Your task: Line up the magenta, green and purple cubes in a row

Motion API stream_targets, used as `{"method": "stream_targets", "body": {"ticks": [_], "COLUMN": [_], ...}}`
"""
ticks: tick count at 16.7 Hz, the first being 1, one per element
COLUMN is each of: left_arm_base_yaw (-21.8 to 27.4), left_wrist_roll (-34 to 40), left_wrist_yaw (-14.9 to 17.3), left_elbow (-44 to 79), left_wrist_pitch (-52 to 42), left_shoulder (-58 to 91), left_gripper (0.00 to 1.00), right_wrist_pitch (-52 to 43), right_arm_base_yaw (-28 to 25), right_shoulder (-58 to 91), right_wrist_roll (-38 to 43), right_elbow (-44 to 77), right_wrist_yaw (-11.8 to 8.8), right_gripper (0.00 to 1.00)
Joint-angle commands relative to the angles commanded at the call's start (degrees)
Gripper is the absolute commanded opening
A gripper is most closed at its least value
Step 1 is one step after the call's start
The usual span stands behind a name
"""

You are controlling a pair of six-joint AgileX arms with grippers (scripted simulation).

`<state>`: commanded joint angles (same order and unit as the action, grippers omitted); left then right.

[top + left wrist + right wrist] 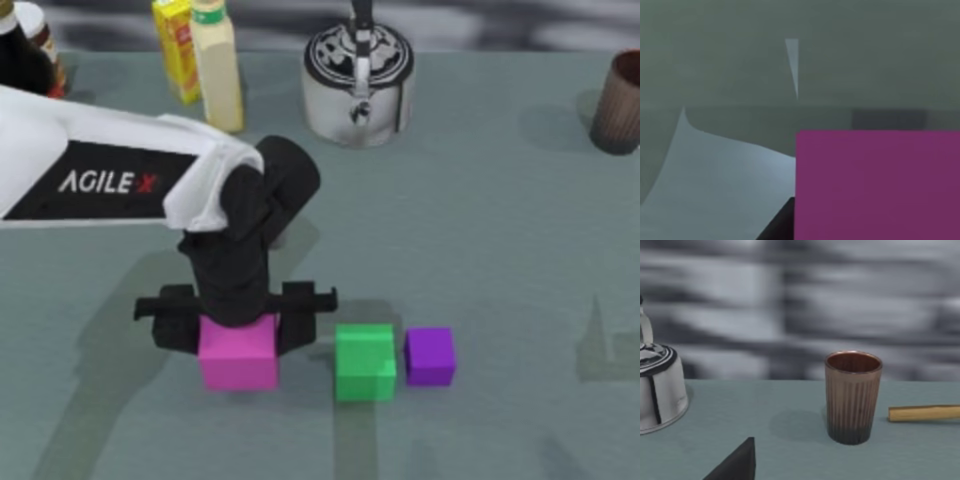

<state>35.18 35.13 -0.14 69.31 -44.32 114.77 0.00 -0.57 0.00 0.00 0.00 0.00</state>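
The left arm reaches in from the top view's left, and its left gripper [238,335] stands over the magenta cube [238,352], which sits on the table [500,230] toward the front, left of centre. The gripper body hides the cube's rear edge. Dark finger parts show at either side of the cube, close against its flanks; whether they press on it or merely straddle it cannot be determined from above. In the left wrist view the magenta cube [877,185] fills the near corner and is cut off by the frame, with only a dark sliver of a finger beside it. The green cube [364,361] lies just right of the magenta one with a gap between, and the purple cube [430,356] sits just beside the green, narrowly apart or touching; all three lie roughly on one line. Along the far edge stand a kettle [358,85], a cream bottle [217,65], a yellow carton [176,45] and a brown cup [617,102], the cup cut off at the edge. The right arm is out of the top view; its wrist view shows a dark finger tip.
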Motion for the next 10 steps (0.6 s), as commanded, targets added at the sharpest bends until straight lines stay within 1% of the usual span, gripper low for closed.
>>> {"method": "stream_targets", "body": {"ticks": [3, 10], "left_arm_base_yaw": [0.0, 0.0], "left_wrist_roll": [0.0, 0.0], "left_wrist_yaw": [0.0, 0.0], "left_elbow": [0.0, 0.0], "left_wrist_pitch": [0.0, 0.0], "left_shoulder": [0.0, 0.0], "left_gripper": [0.00, 0.53], "right_wrist_pitch": [0.0, 0.0], "right_arm_base_yaw": [0.0, 0.0], "right_shoulder": [0.0, 0.0], "right_wrist_roll": [0.0, 0.0], "right_elbow": [0.0, 0.0], "right_wrist_yaw": [0.0, 0.0], "right_gripper": [1.00, 1.00]}}
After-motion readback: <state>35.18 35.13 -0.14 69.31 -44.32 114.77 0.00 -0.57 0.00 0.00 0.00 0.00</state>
